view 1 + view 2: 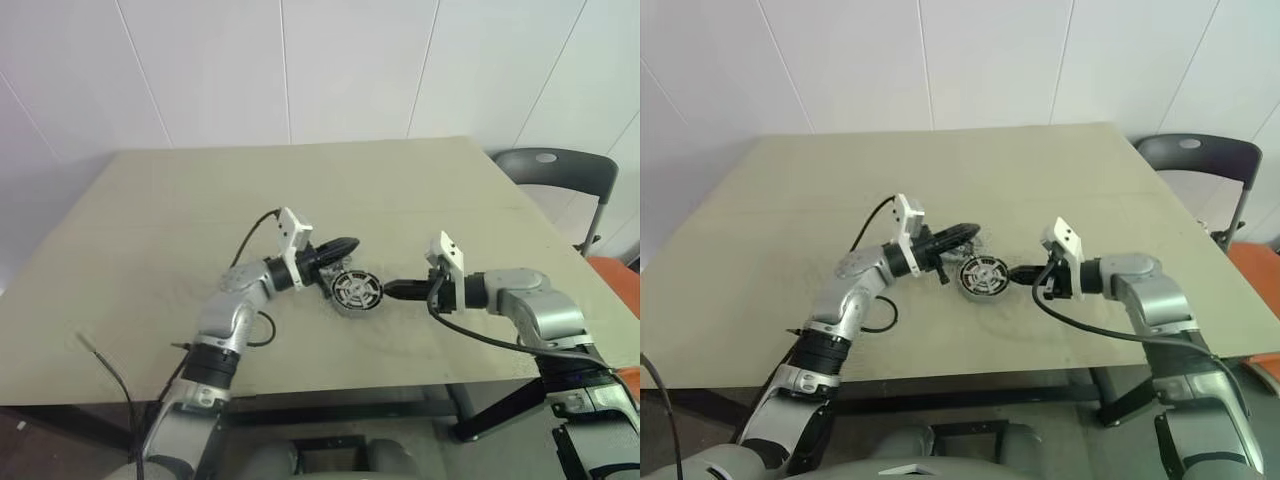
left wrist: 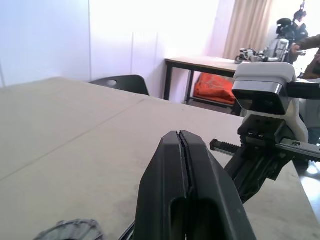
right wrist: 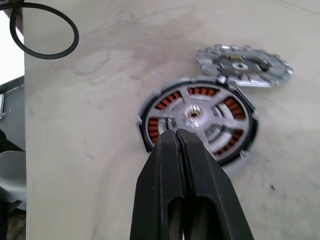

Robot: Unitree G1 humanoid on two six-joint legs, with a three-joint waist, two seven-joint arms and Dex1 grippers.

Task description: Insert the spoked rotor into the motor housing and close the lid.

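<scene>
Rotor and housing already sit together near the middle of the table (image 1: 150, 230): in the right wrist view the spoked rotor (image 3: 200, 117) lies inside the motor housing (image 3: 150, 142), copper windings showing between its silver spokes. The lid (image 3: 245, 65) rests flat on the table just beside the housing, seemingly touching its rim, though the overlap is hard to read.

The right gripper (image 3: 176, 137) has its fingers pressed together, tip hovering at the housing's near rim. The left gripper (image 1: 345, 245), also closed and empty, hangs above the table beside the assembly.

The lid looks thin, stiff, light metal with a notched edge; lying flat it offers little to grab. It would likely take a pinch across the rim, perhaps after tipping one edge up, and may slide on the smooth tabletop.
</scene>
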